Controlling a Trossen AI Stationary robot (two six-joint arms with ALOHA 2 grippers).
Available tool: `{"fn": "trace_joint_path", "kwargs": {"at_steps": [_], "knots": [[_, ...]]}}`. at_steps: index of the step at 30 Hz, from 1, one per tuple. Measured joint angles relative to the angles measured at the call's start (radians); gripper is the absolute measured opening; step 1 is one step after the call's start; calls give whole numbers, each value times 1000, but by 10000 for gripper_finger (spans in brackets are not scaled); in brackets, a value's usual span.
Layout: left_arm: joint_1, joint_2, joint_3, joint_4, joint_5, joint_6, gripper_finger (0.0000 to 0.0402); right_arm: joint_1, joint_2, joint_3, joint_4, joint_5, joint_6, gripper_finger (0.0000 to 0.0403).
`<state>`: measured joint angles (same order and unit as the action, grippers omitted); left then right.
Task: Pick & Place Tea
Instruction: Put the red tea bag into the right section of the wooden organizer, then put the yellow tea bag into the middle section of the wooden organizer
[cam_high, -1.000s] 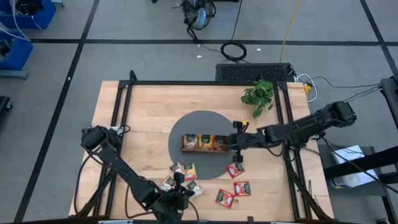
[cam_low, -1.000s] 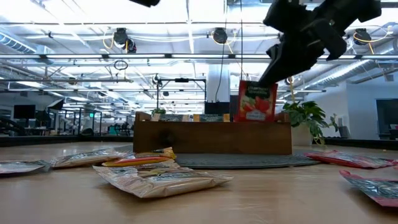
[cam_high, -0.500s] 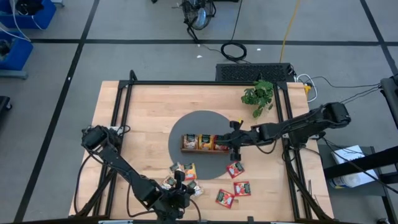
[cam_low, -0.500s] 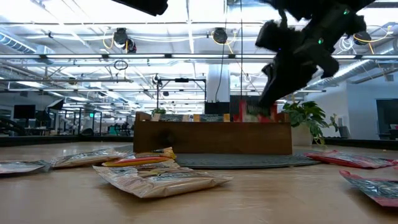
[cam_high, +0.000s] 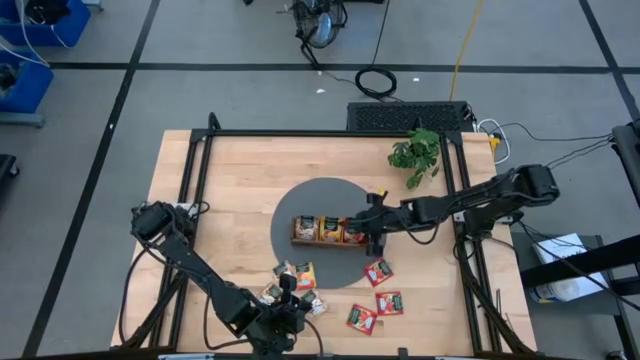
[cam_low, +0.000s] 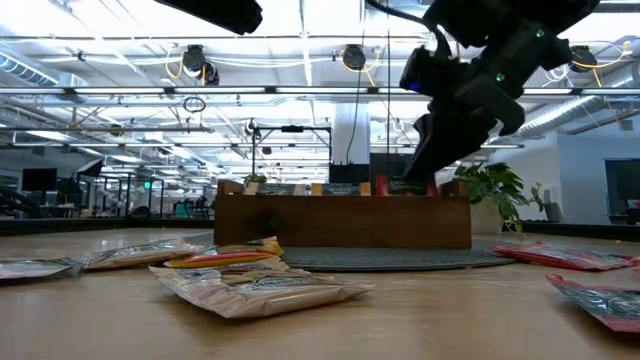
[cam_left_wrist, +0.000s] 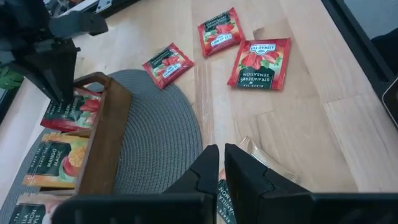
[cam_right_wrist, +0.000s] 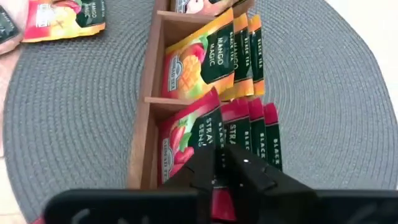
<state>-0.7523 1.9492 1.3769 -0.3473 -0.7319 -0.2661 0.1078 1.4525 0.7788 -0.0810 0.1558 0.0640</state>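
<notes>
While the right claw (cam_right_wrist: 221, 163) pinches a red sachet (cam_right_wrist: 214, 134), narrowly parted, it sits in the tray (cam_right_wrist: 144, 134).

One wooden three-compartment tray (cam_high: 300, 241) sits on one round grey mat (cam_high: 300, 205). Three red sachets (cam_high: 378, 272) lie loose right of it. One potted plant (cam_high: 415, 152) stands behind. The sachets in the left cluster (cam_high: 295, 275) overlap, uncountable.
</notes>
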Motion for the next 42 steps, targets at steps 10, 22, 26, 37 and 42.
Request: {"fn": "trace_joint_path", "kwargs": {"at_steps": [10,22,26,37,42], "knots": [[-16,0,0,-18,2,-40,35,12,-16,0,-13,-26,3,133],[-65,17,-71,-11,18,-400,35,118,-147,0,17,-26,54,159],[-39,28,-152,47,51,-437,35,226,-81,-24,251,-26,71,159],[58,28,-224,111,89,-470,35,313,262,-43,825,-131,35,146],[56,28,-224,68,106,-505,35,258,408,-31,957,-196,159,132]]}}
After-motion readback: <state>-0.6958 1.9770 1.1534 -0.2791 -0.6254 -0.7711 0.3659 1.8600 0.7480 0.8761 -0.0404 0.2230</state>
